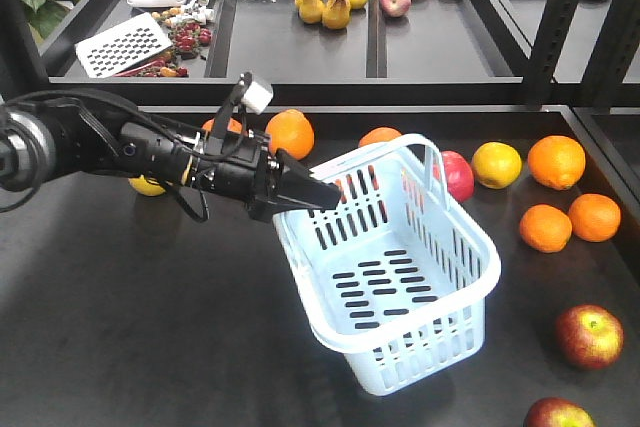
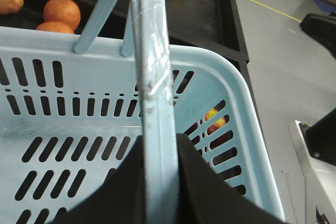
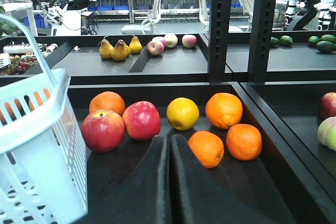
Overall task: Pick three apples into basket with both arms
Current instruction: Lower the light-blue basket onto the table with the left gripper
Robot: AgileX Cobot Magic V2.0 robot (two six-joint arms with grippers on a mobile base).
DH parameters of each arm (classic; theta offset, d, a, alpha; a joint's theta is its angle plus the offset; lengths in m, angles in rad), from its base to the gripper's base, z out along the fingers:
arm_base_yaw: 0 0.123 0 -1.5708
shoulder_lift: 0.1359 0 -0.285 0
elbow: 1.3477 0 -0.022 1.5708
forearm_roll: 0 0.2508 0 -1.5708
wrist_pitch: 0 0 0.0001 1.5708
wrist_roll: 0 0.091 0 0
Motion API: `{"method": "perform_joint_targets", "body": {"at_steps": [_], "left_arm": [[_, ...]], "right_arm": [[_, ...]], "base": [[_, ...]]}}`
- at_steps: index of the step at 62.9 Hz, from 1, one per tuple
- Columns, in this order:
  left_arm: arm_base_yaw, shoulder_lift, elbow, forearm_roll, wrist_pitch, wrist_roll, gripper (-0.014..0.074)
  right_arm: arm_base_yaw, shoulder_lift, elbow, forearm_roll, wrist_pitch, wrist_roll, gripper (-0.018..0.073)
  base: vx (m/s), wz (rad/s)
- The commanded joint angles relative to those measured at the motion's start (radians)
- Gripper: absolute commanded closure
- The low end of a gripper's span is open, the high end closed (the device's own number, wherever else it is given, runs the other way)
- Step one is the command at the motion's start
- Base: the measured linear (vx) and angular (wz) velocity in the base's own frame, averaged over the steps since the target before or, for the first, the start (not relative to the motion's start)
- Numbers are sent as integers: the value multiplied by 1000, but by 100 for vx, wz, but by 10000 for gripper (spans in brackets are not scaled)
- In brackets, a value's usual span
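1. The left arm's black tool [image 1: 315, 191] is clamped on a thin swing handle of the pale blue slotted plastic basket [image 1: 432, 349]. The left wrist view shows the handle running straight between the dark fingers.
2. The basket sits tilted near the middle of the dark worktop [image 1: 150, 327], its open top facing up, with no fruit on its slotted floor.
3. Two dull dark-red apples with yellow-green patches lie on the worktop right of the basket, well apart from it. One [image 1: 590, 335] is near the right edge; the other [image 1: 556, 414] is cut off by the bottom of the front view.
4. A third dull red apple [image 3: 103, 130] rests behind the basket, touching or just beside a glossy bright red apple [image 3: 142, 120].
5. The right arm's tool [image 3: 169, 142] has its two black fingers pressed together with nothing between them. It is low over the worktop and points toward the fruit.
6. A round yellow fruit [image 3: 182, 113] and several oranges [image 3: 223, 110] lie near the glossy apple.
7. Yellow pears [image 1: 325, 7] sit in a tray at the back.
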Motion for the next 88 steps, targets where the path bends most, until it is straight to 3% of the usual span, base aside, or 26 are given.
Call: {"method": "perform_joint_targets", "body": {"at_steps": [1, 88], "left_arm": [[-2, -42, -36, 52, -29, 6, 603], [69, -29, -33, 52, -48, -50, 592]], "right_arm": [[-3, -12, 14, -7, -77, -3, 564], [-3, -12, 14, -7, -77, -3, 564]], "base": [[0, 0], [0, 0]]}}
